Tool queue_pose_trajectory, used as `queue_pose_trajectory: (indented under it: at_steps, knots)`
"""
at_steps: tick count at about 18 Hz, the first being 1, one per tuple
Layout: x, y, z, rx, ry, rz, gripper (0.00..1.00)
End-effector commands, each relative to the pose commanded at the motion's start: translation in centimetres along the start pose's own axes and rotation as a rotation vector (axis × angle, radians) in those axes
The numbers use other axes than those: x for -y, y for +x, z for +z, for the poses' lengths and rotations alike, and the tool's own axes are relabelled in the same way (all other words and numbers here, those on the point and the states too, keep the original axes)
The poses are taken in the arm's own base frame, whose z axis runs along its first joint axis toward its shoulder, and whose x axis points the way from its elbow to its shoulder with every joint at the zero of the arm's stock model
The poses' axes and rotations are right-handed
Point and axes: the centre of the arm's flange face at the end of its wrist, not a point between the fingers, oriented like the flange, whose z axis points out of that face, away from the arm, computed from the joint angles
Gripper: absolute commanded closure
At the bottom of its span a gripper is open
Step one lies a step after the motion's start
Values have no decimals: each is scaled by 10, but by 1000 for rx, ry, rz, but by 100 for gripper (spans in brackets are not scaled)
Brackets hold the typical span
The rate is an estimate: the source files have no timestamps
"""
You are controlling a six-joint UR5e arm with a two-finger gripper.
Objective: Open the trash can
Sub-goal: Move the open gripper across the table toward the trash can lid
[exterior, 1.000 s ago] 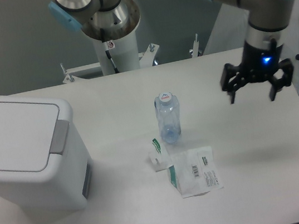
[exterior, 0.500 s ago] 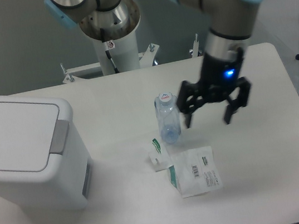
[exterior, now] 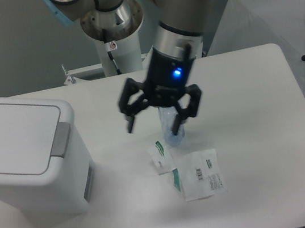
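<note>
Now the hand [exterior: 155,126] (spread wide, empty) farther left, nearer the trash can [exterior: 26,155].

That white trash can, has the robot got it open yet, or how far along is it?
Not yet. The trash can has its lid flat and shut, its grey push tab untouched. The open, empty pincer hangs in front of the plastic bottle, well right of the can. Reaching and pressing the tab remain.

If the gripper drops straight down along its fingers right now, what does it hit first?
Probably bare table, just left of the plastic bottle. The open gripper overlaps the bottle in this view, so its right finger may clip it; depth is unclear. The trash can is well off that line.
</note>
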Motion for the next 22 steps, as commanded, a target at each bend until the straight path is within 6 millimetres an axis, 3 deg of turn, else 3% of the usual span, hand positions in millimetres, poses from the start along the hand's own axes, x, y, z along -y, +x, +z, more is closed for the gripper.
queue_pose_trajectory:
  at_steps: [2,9,15,20,22]
  knots:
    - [-4,16,12,-23,-14,18,0]
    - [-11,19,14,-21,-4,30,0]
    - [3,43,14,-49,49,5,0]
    - [-4,53,27,-62,25,-1,0]
    - [-15,51,38,-71,3,-9,0]
